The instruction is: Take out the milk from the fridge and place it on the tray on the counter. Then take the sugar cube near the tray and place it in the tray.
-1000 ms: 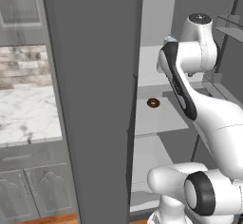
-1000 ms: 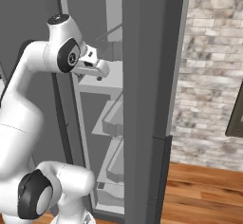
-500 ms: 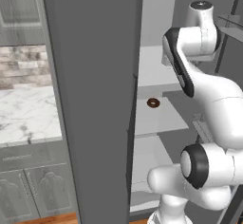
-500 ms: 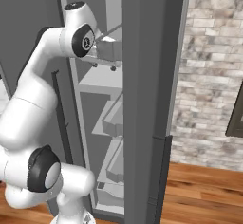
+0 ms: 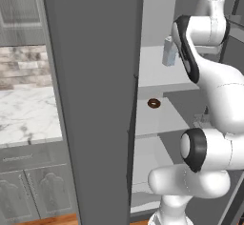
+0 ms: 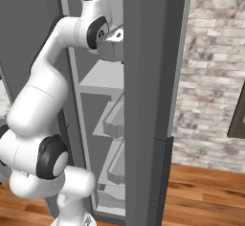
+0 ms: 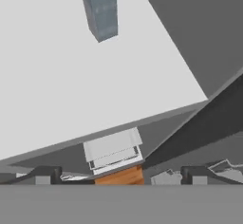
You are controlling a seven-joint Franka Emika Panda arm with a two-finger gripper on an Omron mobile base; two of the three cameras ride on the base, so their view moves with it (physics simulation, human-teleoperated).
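Note:
The fridge [image 5: 95, 100] stands open, its pale shelves in view past the dark door. The milk [image 5: 169, 51], a small grey carton, stands upright on the upper shelf [image 5: 157, 71]. In the hand view the milk [image 7: 100, 9] is ahead of my gripper [image 7: 121, 175], at the far side of the pale shelf [image 7: 71, 85], and its top is cut off by the frame. My fingertips [image 7: 47, 174] are spread wide with nothing between them, still short of the carton. My hand [image 6: 114, 42] reaches in at upper-shelf height, partly behind the door edge.
A dark brown doughnut [image 5: 153, 103] lies on the middle shelf below the milk. The marble counter [image 5: 24, 119] is to the left of the fridge door. Door racks [image 6: 115, 119] hang inside, close to my arm. A brick wall [image 6: 215, 76] is on the right.
My arm has lifted and swung deeper into the fridge, bringing the hand up to the upper shelf. The milk and doughnut have not moved.

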